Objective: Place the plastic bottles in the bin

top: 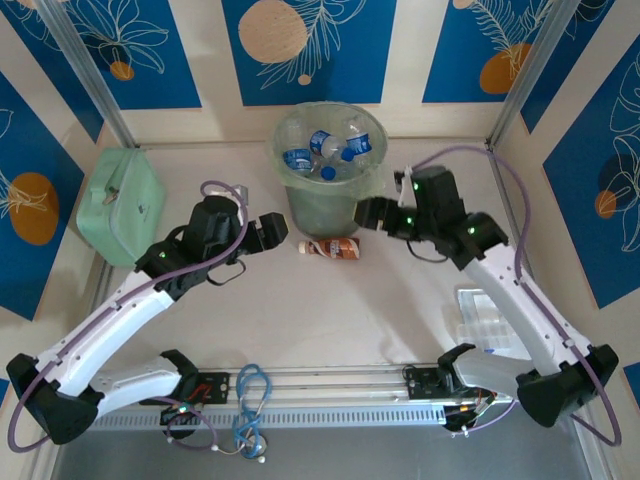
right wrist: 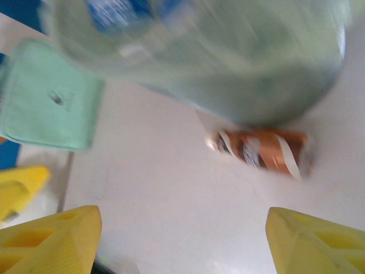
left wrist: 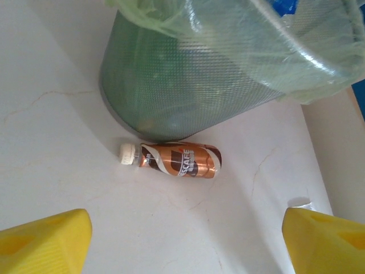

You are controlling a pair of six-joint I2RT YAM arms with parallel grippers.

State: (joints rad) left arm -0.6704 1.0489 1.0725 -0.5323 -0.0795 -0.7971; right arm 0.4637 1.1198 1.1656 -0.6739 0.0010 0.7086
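The left gripper has its jaws spread wide with nothing between them. In its wrist view the two yellow fingers stand at the lower corners, and only bare table shows between them. The right gripper is also wide open and holds nothing, though its wrist view is blurred. Both hang above the table, one on each side of the bin, pointing toward each other.

Between them one brown bottle lies on its side, with its white cap toward the left arm. It is right at the foot of the bin; I cannot tell whether it touches the wall.

The table is pale, almost white, with thin veins like marble. Around it stand walls of cream strips and blue panels with orange circles and white leaf drawings.

The bin is round and pale green, with a liner bag folded over its rim, and it stands at the far middle of the table. Inside lie several clear bottles with blue labels and caps. A mint-green case lies closed at the far left. A clear plastic box lies on the right, beside the right arm.
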